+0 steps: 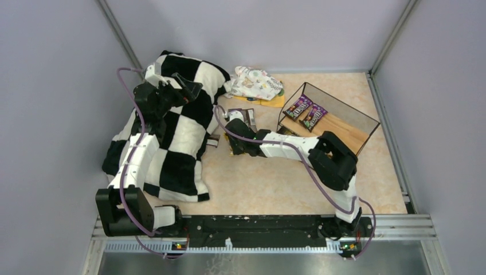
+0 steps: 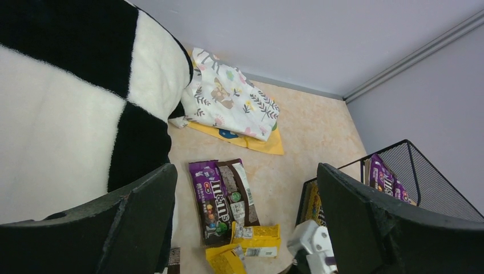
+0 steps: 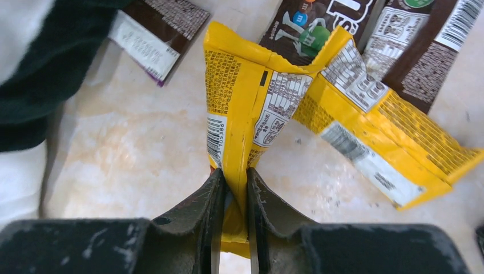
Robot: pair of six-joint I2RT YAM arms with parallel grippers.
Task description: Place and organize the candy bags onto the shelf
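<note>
In the right wrist view my right gripper [image 3: 235,174] is shut on the lower edge of a yellow candy bag [image 3: 242,97], which stands crumpled on the table. A second yellow bag [image 3: 388,140] lies just right of it, with a purple bag [image 3: 302,25] and a brown one [image 3: 425,51] behind. Seen from above, this gripper [image 1: 232,146] is left of the shelf [image 1: 369,121], where two purple bags [image 1: 298,106] [image 1: 314,116] rest on the top board. My left gripper [image 2: 246,171] hangs open and empty over the checkered blanket's edge, left of the bags on the table [image 2: 211,200].
The black-and-white checkered blanket [image 1: 172,143] covers the left side under my left arm. A white floral cloth bundle [image 1: 258,83] lies on a flat yellow sheet [image 1: 272,102] at the back. Another brown bag [image 3: 154,31] lies beside the blanket. Walls enclose the table.
</note>
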